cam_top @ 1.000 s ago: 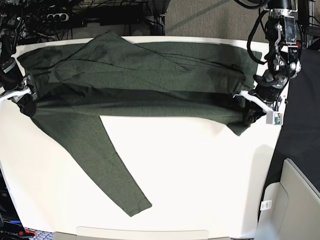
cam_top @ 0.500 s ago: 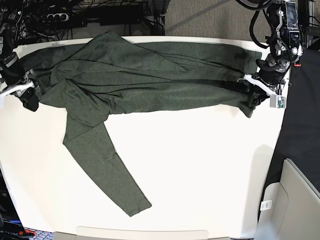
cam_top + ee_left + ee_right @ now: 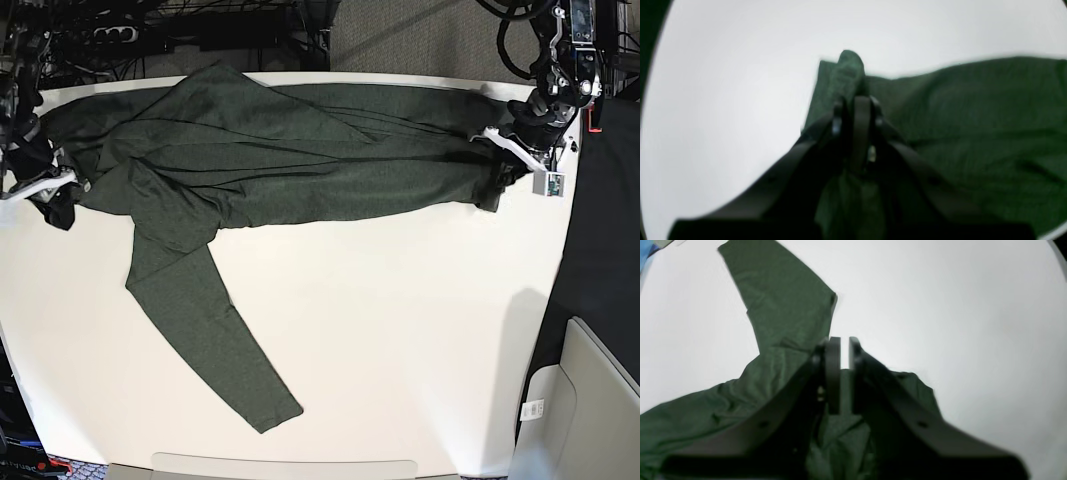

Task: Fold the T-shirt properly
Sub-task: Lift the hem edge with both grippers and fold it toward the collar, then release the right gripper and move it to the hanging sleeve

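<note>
The dark olive-green T-shirt (image 3: 300,160) lies as a long folded band across the far part of the white table (image 3: 400,330). One long sleeve (image 3: 220,340) trails toward the front edge. My left gripper (image 3: 495,185) is shut on the shirt's right end; in the left wrist view (image 3: 855,103) a tuft of fabric (image 3: 848,68) sticks out past the fingers. My right gripper (image 3: 60,205) is opening over the shirt's left end. In the right wrist view (image 3: 840,351) cloth sits beneath the nearly closed fingers, with the sleeve (image 3: 783,303) beyond.
A power strip and cables (image 3: 130,35) lie behind the table's far edge. Black cloth (image 3: 600,230) borders the table on the right. A grey bin (image 3: 590,400) stands at the lower right. The table's right edge runs close to my left gripper.
My left gripper has moved toward the far edge with the shirt's hem. The lower layer has folded up over the body, so the shirt is now a narrower band. The sleeve has stayed.
</note>
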You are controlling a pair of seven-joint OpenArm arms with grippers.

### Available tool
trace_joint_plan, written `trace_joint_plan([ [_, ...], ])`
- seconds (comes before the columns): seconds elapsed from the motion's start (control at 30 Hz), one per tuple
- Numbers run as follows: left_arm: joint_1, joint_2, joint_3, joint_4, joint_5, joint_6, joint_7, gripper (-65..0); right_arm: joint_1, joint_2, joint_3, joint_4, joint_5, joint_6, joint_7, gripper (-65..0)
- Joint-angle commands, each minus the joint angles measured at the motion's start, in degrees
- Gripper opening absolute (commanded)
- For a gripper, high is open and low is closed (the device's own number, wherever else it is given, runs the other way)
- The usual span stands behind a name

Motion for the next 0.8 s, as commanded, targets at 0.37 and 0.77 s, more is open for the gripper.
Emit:
trace_joint_plan([
  [0.37, -1.7, -0.8, -0.6, 1.1, 0.1, 0.0, 6.2, -48.7, 8.1, -0.1, -3.4, -7.7, -0.6, 0.1, 1.3, -43.1],
  [0.77, -1.8, -1.0, -0.4, 1.1, 0.1, 0.0, 6.3, -35.8, 23.5, -1.5, -11.8, -21.5, -6.7, 0.1, 0.3, -42.5],
])
